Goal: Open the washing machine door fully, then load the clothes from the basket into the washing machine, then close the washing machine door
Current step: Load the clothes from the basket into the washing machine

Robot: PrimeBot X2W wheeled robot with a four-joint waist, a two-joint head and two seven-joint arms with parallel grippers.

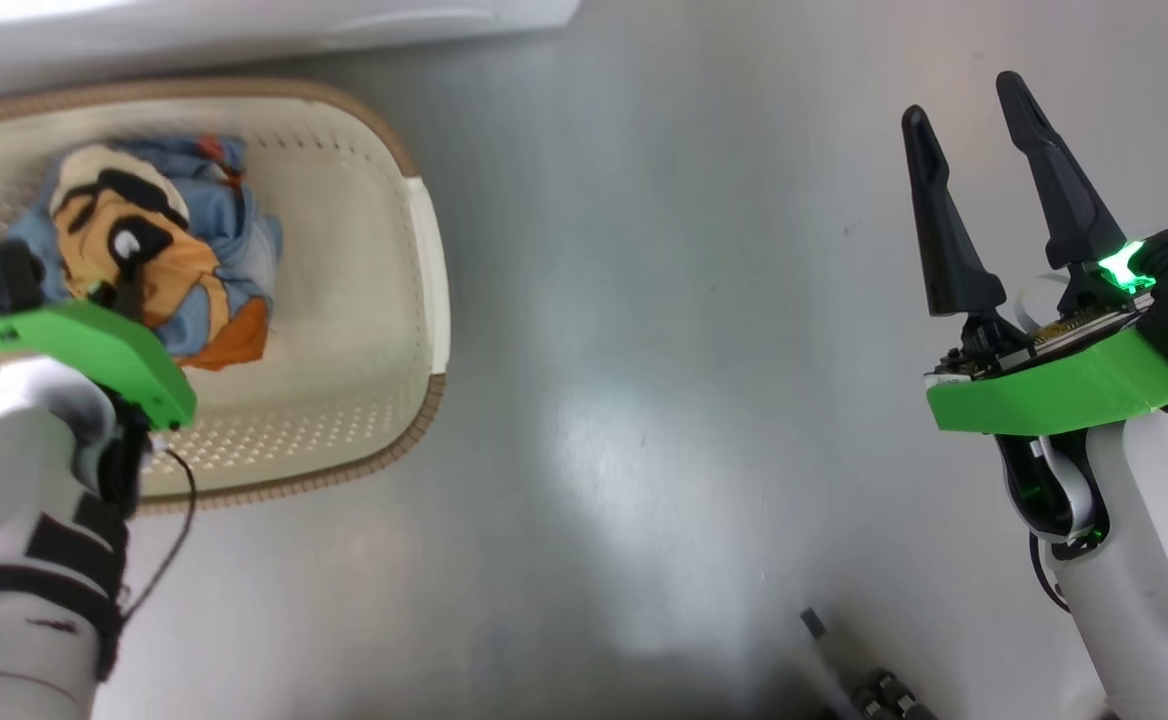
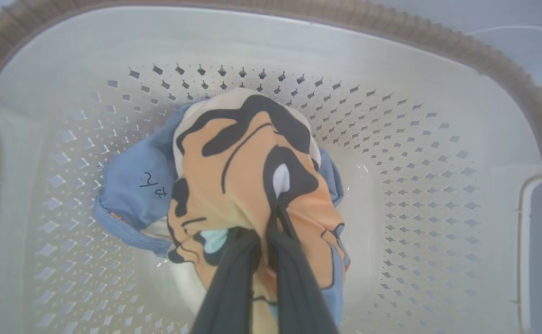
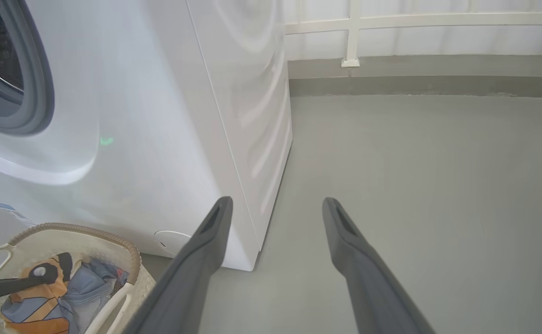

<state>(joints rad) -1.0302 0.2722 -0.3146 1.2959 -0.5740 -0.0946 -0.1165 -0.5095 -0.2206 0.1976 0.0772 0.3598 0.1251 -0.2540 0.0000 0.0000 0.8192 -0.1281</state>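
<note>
In the left wrist view, the left gripper is reaching down into the basket, and its two dark fingers are pinching together on the clothes. The fold they are clamping belongs to the garment with the orange-and-black cartoon face, which is bunching up toward the camera. Light-blue fabric is spreading out beside and beneath it, over the perforated bottom of the basket. The brown woven-look rim is curving across the top of this view.

In the head view, the basket is sitting on the grey floor at the left, and the clothes are lying in its left part, against the far wall. The left arm is leaning in over the near rim, with its gripper buried in the orange print. The right gripper is hovering well apart from the basket at the right, its fingers standing wide apart above the bare floor.

In the right wrist view, the right gripper's fingers are pointing, spread, toward the corner of the washing machine. The blue-grey gasket ring is showing at the upper left, and a small blue label is sitting low on the front. The basket is standing on the floor just in front of the machine, at the lower left, with a dark finger of the left gripper lying across the clothes inside it
</note>
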